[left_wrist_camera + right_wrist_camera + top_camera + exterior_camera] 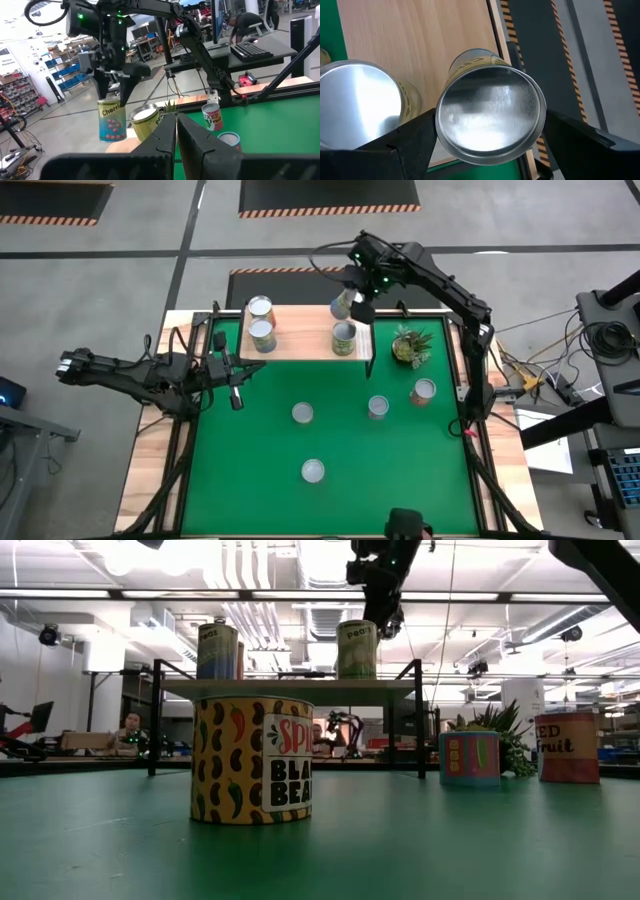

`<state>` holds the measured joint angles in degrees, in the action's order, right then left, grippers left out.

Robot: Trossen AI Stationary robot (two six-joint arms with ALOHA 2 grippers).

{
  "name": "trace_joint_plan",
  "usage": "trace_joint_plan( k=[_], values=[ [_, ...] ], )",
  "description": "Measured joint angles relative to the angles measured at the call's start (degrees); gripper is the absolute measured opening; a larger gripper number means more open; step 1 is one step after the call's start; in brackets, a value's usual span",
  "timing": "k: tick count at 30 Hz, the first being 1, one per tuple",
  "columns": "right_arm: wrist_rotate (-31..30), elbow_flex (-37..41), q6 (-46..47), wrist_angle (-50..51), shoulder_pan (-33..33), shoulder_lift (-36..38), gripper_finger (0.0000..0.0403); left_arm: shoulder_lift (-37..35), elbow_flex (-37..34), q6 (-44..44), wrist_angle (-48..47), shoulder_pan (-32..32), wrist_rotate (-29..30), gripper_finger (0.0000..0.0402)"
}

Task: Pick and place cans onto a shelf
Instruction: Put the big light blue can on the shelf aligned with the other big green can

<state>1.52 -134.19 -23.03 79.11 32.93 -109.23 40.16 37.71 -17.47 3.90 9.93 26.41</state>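
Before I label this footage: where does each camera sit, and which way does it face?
High: overhead, straight down; both arms, shelf.
Low: table-top height, level; beans can near.
Left wrist: across the table, past the shut left gripper.
Right wrist: down past the right gripper onto the held can.
Shared: held can.

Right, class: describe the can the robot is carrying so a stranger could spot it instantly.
Find the wooden shelf at the table's far edge. Over its right end hangs the right claw, shut on a can. It is the only can off any surface; the others stand on shelf or table.
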Motion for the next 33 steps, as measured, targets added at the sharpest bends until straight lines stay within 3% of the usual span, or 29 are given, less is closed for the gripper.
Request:
trace_joint_plan(
  k=[15,33],
  values=[
    [-0.04,0.02,-0.47,-0.37,0.0,-3.28,0.0325,0.02,0.0,0.0,-0.44,-0.02,0.02,0.0],
    [-0.02,0.02,-0.64,-0.59,-0.02,-3.28,0.0359,0.01,0.0,-0.01,-0.48,-0.02,0.02,0.0]
  ],
)
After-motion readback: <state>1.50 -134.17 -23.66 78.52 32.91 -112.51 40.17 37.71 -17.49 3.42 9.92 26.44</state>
